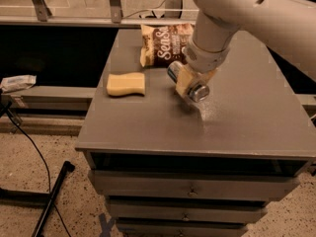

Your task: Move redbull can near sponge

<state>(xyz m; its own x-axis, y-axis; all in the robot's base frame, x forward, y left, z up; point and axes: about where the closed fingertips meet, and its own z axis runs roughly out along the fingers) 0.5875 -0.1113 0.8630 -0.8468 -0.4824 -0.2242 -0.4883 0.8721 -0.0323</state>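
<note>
- Camera view, frame centre: our tool [189, 81] is clamped around the redbull can [199, 92], low over the worktop [247, 117].
- Sponge [126, 84] lies left of it, apart.
- Released on its side, we judge the can may roll away.

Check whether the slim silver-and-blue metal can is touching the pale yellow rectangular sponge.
Apart. The camera view shows bare tabletop between the sponge and the can, which the gripper holds at mid-table.

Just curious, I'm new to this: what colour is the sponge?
The sponge is pale yellow, clearest in the camera view; the gripper, holding the redbull can, hangs beside it.
</note>
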